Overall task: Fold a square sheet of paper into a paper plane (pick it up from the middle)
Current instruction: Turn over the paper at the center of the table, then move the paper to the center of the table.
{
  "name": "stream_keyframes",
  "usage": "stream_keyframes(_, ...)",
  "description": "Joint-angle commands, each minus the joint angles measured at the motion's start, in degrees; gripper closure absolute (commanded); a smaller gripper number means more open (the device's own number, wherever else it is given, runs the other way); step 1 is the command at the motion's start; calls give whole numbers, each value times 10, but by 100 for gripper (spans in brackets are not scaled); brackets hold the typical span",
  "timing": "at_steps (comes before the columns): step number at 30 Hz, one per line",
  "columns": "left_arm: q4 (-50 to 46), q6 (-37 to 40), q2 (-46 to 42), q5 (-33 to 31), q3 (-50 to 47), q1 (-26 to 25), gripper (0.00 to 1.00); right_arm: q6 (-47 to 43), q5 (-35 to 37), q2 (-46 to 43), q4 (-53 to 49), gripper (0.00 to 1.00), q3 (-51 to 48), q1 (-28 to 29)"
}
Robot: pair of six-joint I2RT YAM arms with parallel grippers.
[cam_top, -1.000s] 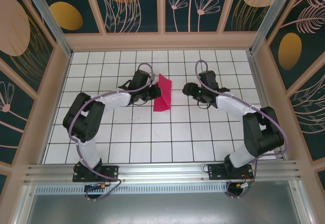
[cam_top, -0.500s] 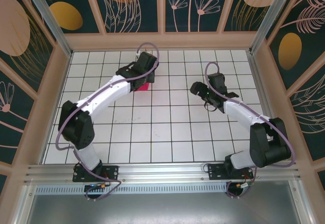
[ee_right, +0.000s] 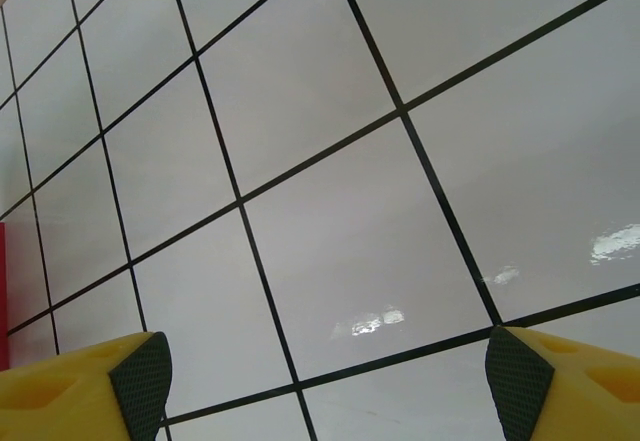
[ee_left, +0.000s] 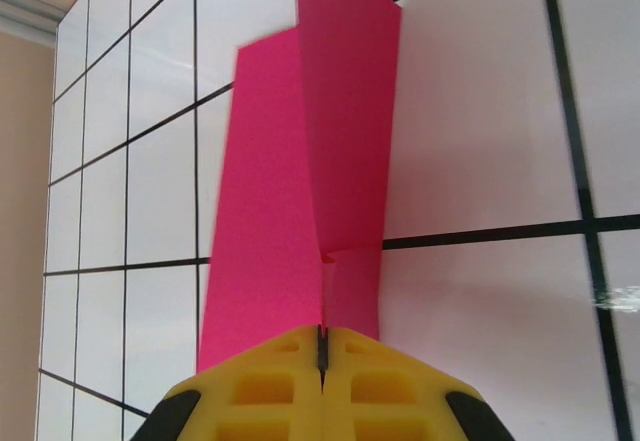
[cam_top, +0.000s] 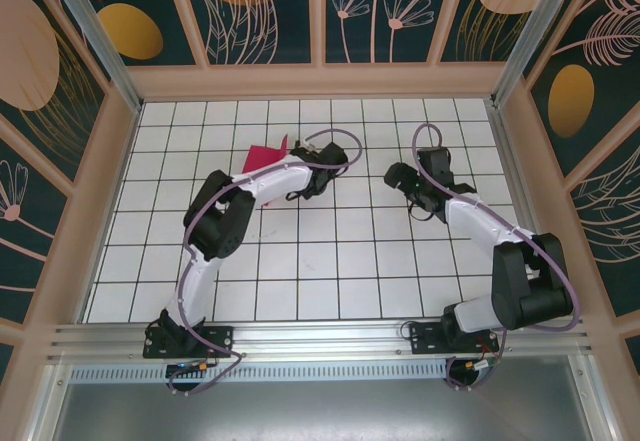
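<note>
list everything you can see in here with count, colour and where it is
paper plane: one, magenta-pink, partly folded, pinched in the left gripper over the far tiles, left of centre
table: one, white tiles with black grid lines, floor of the enclosure
wall panels: several, dark teal with tan and orange plant prints, in tan frames around the table
rail: one, silver metal, along the near edge
left arm: one, white and black with a purple cable, reaching to the far middle
right arm: one, same colours, bent toward the far right of centre
left gripper: one, yellow fingers, shut on the paper plane
right gripper: one, yellow fingers with dark pads, open above bare tiles
</note>
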Motion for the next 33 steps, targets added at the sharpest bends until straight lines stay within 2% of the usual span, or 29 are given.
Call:
stream_keyframes(1,8,-16,22,-22,18,-25,99,10,9,-20,-11,16,-10,-8)
stream_keyframes(8,50,-32,40,73,11,-48,95,15,13,-23,-20,16,-11,-22)
stream_keyframes(13,80,-31,28,145,-1,-48,86,20,9,-31,-18,16,-17,-33)
stream_keyframes(17,109,-19,-4,212,-14,-48,70,22,1,-33,-18,16,-17,-39)
stream_keyframes(21,156,-14,-70,325,-28,-48,54,20,-10,-34,-17,16,-15,-40)
stream_keyframes(23,203,-16,-121,395,-46,-49,43,18,-15,-34,-17,16,-13,-40)
stream_keyframes(25,244,-20,-172,438,-71,-48,32,19,-21,-34,-14,16,-11,-40)
stream_keyframes(28,285,-34,-224,450,-100,-43,20,16,-44,-31,-6,16,-10,-40)
stream_keyframes(33,320,-87,-282,448,-167,-1,12,0,-110,-4,17,17,5,-25)
